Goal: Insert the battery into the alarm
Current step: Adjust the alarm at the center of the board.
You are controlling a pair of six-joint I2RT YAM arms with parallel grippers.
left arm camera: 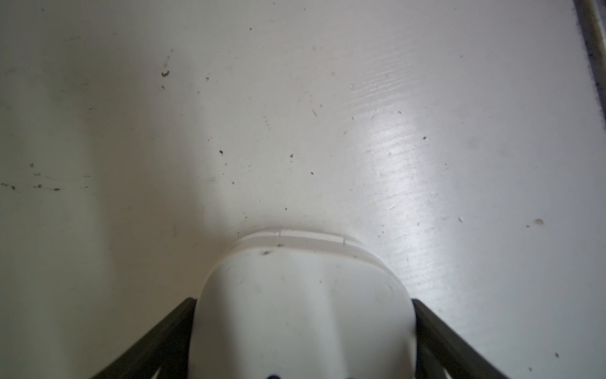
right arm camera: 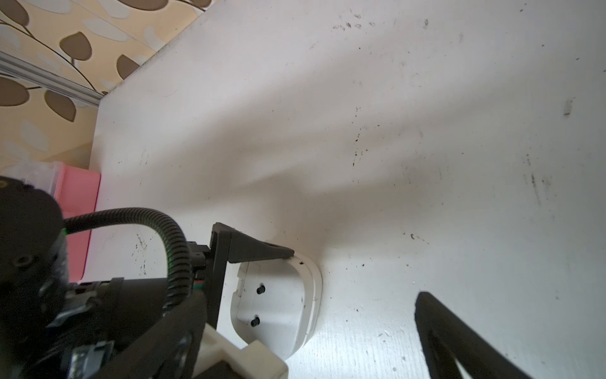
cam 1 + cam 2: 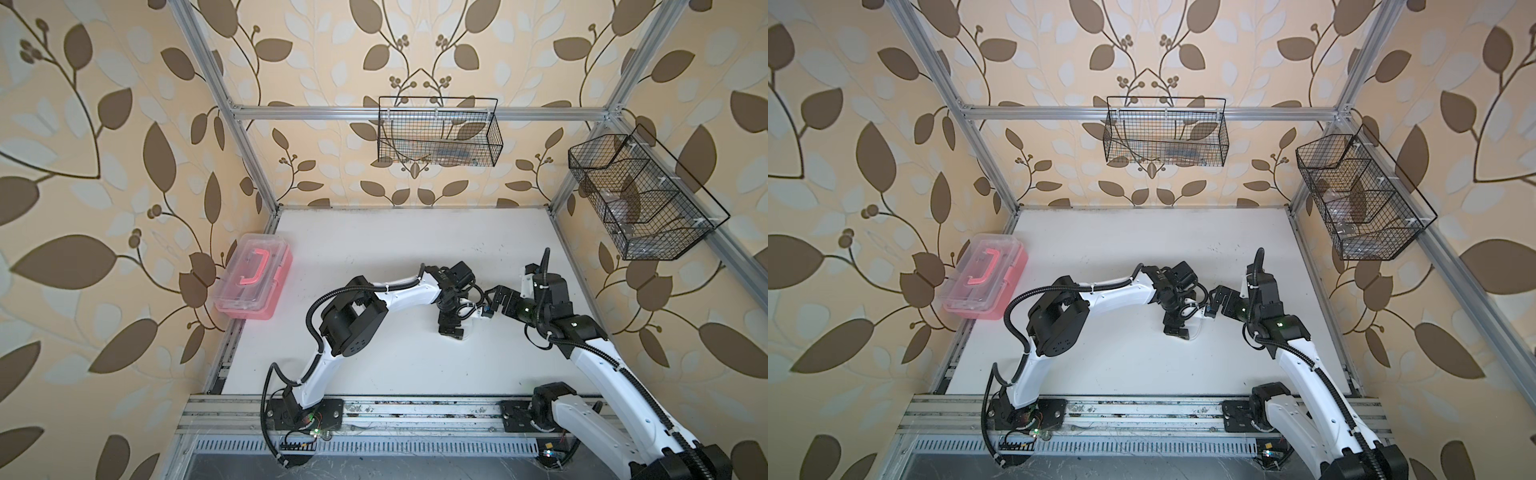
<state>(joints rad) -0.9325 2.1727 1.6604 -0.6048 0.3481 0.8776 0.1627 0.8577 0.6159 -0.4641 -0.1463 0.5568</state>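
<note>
Left wrist view: the alarm [image 1: 303, 282] sits on the white table [image 1: 131, 131] between the wide-spread fingers [image 1: 157, 338] of the left gripper [image 1: 303, 300].

Each finger lies against one side of the shell, jaws near their widest; whether they press I cannot tell. The right gripper [image 3: 494, 301] hangs with jaws fully parted, empty, just beside; the battery shows in no view. Likely light, stiff, hollow plastic, smooth and rounded, so slippery: take it on opposite sides near the bezel seam [image 1: 311, 238]. It seems dial-down, its back with two black knobs [image 2: 260, 289] upward; being rounded-square it has no marked long axis.
</note>
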